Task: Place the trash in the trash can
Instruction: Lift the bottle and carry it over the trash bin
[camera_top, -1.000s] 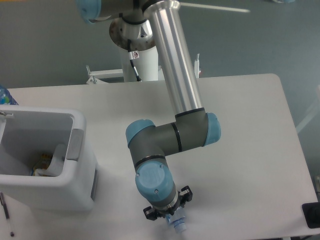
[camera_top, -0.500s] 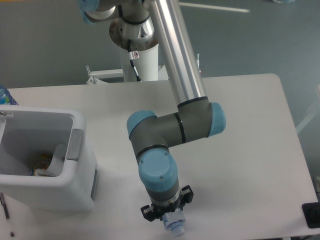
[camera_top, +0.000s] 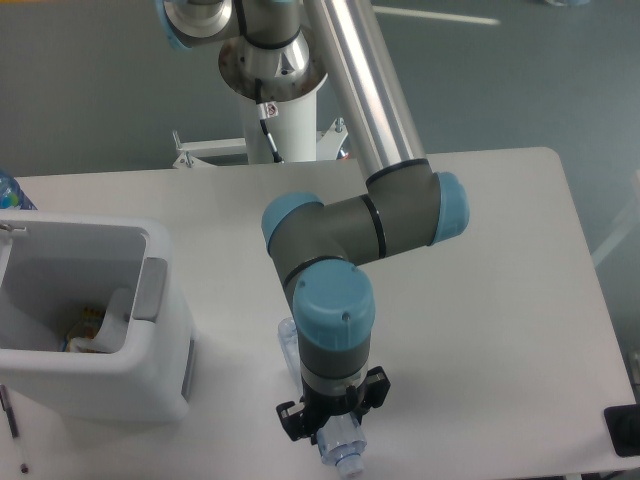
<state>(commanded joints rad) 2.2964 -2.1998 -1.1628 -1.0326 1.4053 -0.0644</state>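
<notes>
Gripper (camera_top: 335, 430) points down near the table's (camera_top: 500, 300) front edge, closed on the clear, wrinkly bottle (camera_top: 343, 447). Bare tabletop lies to its right; the white bin (camera_top: 150, 370) stands left.

Right half of the desk (camera_top: 520, 300) is wide open. On the left the bin (camera_top: 90, 320) blocks the way, with a bare strip between it and the arm (camera_top: 330, 330).

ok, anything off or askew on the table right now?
Nothing spilled or damaged. The bottle is held above the table's near edge, mostly hidden under the gripper. The trash can stands upright with scraps inside. The fingers are closed on the bottle.
</notes>
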